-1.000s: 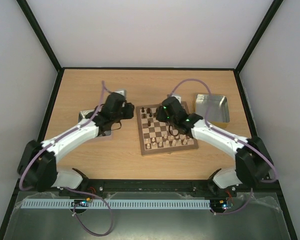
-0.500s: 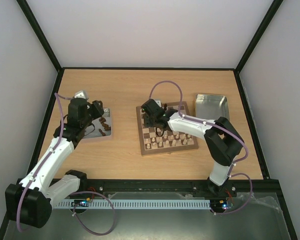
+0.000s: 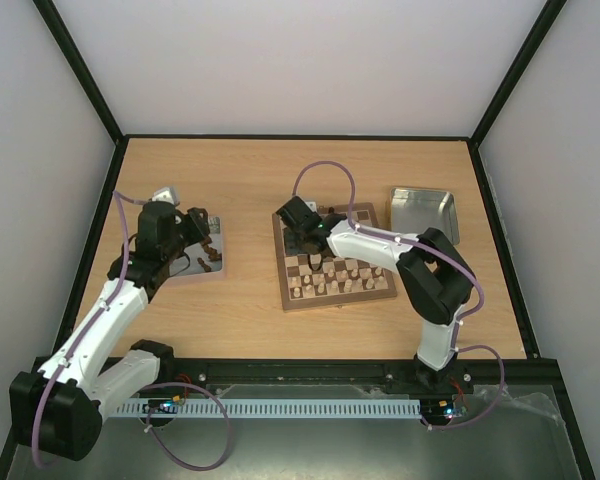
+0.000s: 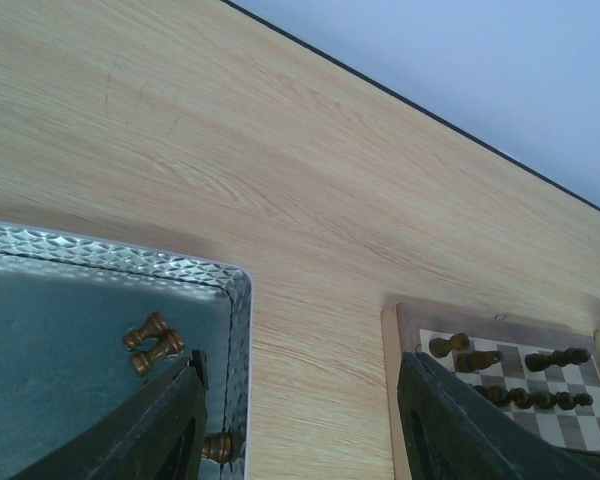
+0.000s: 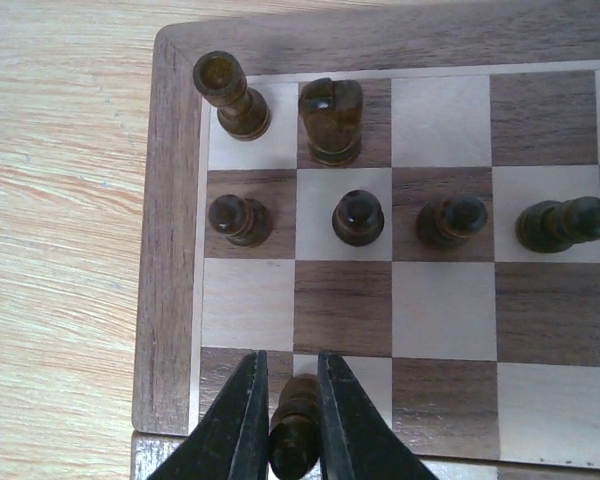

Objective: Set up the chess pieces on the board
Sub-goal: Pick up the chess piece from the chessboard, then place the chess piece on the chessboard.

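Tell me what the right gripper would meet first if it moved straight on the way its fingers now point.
Probably the board: the squares just ahead of the right gripper and its held dark piece are bare. Beyond stands a dark pawn; depth is unclear.

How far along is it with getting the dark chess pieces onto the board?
Partly done. Several dark pieces already stand in two rows on the board. In hand: the right tool grips another dark piece over the board. Left: a few loose ones lie in the tray, with the open left tool at its edge.
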Robot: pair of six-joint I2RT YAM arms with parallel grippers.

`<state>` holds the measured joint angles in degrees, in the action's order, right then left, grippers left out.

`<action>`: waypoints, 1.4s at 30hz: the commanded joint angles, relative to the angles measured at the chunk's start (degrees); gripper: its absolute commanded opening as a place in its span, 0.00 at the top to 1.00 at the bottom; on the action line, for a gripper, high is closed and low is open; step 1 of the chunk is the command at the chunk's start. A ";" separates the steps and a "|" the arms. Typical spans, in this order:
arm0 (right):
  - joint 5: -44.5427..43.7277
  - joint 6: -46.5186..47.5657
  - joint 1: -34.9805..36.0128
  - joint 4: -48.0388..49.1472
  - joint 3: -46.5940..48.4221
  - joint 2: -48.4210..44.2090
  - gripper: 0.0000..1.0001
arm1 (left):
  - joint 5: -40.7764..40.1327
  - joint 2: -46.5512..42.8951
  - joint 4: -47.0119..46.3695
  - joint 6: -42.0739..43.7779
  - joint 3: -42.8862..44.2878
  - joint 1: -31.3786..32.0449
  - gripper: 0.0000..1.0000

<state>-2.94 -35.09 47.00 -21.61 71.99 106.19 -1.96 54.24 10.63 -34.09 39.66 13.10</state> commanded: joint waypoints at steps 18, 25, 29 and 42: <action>-7.41 2.25 -5.92 -6.12 7.15 -5.39 0.93 | -0.51 -0.66 -0.42 1.68 -0.80 -0.35 0.45; -8.50 3.60 -9.41 -6.02 9.39 0.61 0.94 | -0.05 -0.81 -0.99 1.75 -1.50 -0.30 0.44; -8.53 4.28 -9.73 -6.23 11.19 3.72 0.93 | 0.02 -0.85 -1.36 1.80 -1.77 -0.23 0.44; -8.86 4.73 -10.17 -5.26 14.51 9.25 0.92 | -0.15 -0.95 -1.76 1.92 -2.34 0.03 0.43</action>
<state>-10.04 -30.87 37.12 -26.37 84.42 113.80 -1.98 54.13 9.76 -32.75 38.28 13.10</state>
